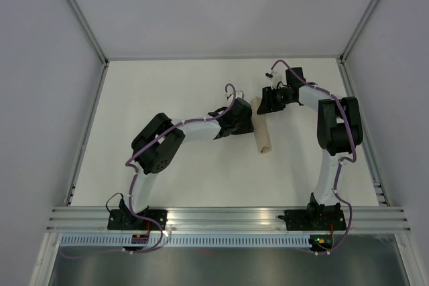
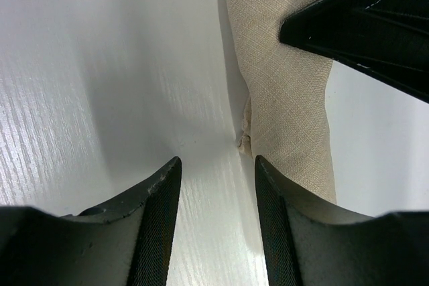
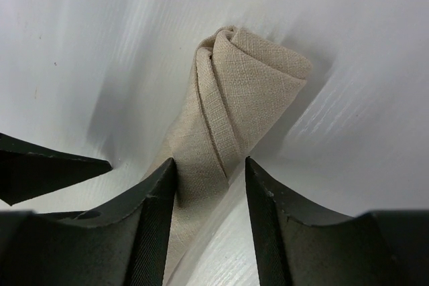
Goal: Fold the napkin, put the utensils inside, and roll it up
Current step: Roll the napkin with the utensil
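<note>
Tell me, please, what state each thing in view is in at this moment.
napkin: rolled into a tight tube, lying on the table.
left gripper: open, empty, low beside the roll.
right gripper: open, fingers astride the roll, not clamped.
utensils: not visible; cannot tell whether they are inside the roll.

Even, diffuse light fills the top view. The white counter [image 1: 201, 179] is bright, with only faint, soft-edged shadows. In the left wrist view a streaky sheen lies on the counter near the left edge, and a soft grey shadow falls beside the napkin [image 2: 288, 98]. The cloth's weave is crisp in both wrist views. The dark fingers [image 2: 157, 226], close to the lens, look slightly soft and show little surface detail.
</note>
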Robot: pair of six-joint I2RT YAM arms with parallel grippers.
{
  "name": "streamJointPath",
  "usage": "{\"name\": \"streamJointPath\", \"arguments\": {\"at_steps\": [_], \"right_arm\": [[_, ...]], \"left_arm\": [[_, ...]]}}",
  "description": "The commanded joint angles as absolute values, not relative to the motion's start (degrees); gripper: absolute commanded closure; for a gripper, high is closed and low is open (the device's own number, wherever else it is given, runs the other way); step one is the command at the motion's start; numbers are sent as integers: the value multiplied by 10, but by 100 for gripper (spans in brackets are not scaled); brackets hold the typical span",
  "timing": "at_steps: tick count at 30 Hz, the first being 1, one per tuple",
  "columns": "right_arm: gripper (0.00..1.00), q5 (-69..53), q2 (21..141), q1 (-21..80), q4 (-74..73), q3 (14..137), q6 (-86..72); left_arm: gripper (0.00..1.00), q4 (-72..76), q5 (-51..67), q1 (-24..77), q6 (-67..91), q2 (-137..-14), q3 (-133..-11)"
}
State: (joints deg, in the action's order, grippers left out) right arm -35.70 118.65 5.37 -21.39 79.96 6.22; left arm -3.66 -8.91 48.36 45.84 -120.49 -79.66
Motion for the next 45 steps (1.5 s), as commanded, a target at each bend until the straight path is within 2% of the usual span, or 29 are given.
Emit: {"name": "streamJointPath", "arguments": {"at_steps": [1, 12, 19, 28, 37, 38, 39, 45], "right_arm": [[48, -335, 1167, 49, -215, 806, 76], [33, -428, 1137, 49, -235, 838, 84], [32, -460, 1111, 46, -234, 867, 64], [29, -446, 1016, -36, -204, 859, 4], [21, -391, 838, -157, -291, 782, 82], [6, -392, 827, -170, -302, 769, 97], [2, -392, 817, -175, -318, 760, 104], [2, -367, 742, -194, -308, 691, 114]], "left_arm": [[47, -64, -95, 486, 436, -1219, -813], [47, -75, -93, 484, 420, -1219, -835], [47, -76, -90, 479, 410, -1200, -836], [45, -98, -98, 456, 360, -1038, -778], [40, -182, -118, 432, 280, -806, -670], [40, -185, -122, 429, 273, -787, -654], [39, -188, -124, 428, 263, -773, -647], [38, -203, -131, 424, 241, -679, -604]]}}
